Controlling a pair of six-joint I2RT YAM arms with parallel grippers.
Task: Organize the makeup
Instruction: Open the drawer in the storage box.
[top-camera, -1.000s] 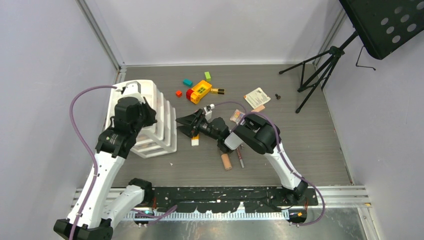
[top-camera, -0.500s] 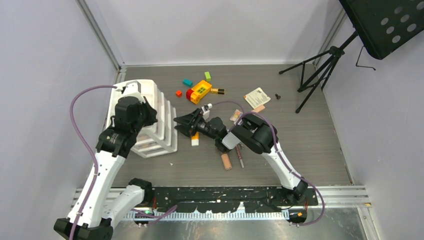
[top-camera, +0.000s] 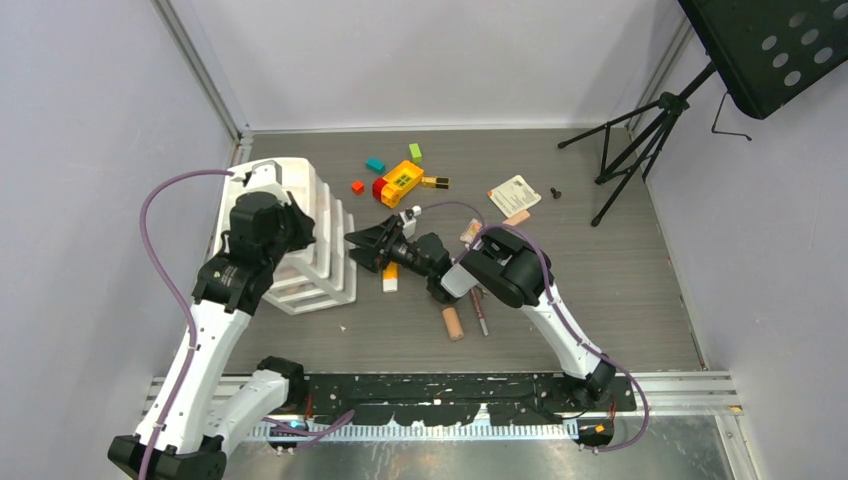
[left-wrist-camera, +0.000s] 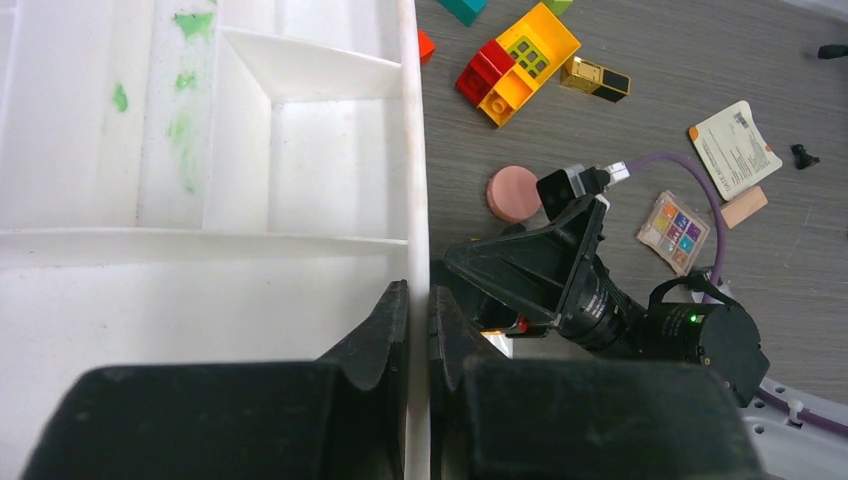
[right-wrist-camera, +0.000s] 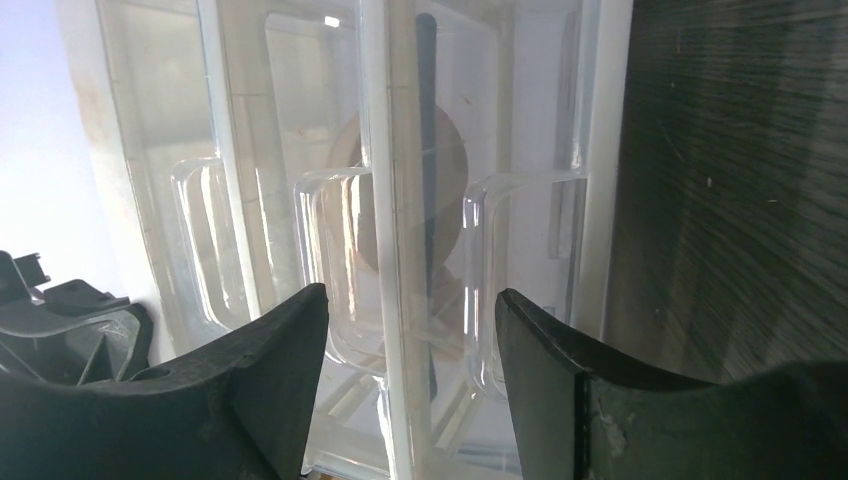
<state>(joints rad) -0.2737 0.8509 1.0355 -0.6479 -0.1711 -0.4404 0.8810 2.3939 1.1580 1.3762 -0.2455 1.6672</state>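
— While my left gripper (left-wrist-camera: 418, 296) is clenched on the right-hand wall of the white organizer (left-wrist-camera: 408, 120), ask what you like.

— Why pinch the wall at all?

— To anchor it, I judge. My right gripper (right-wrist-camera: 410, 295) is released and holds nothing. Its jaws stand wide, facing the organizer's outer side from just beside it. A push from there could slide the organizer across the table, so the pinch steadies it.

— And the makeup?

— Mostly loose on the table. The orange tube with its white cap (top-camera: 389, 279) lies just beside my right gripper, on the near side. The pink compact (left-wrist-camera: 513, 193) sits just beyond it, with the eyeshadow palette (left-wrist-camera: 673, 230) farther right. The beige tube (top-camera: 454, 323) and the red pencil (top-camera: 481, 312) lie close by my right forearm, toward the near edge. The gold-black lipstick (left-wrist-camera: 594, 78) rests just beside the yellow-and-red toy brick (top-camera: 400, 182), toward the far edge.

— Anything stowed already?

— Through the organizer's wall my right wrist camera shows a slim dark shape and a round one. I cannot tell what they are.
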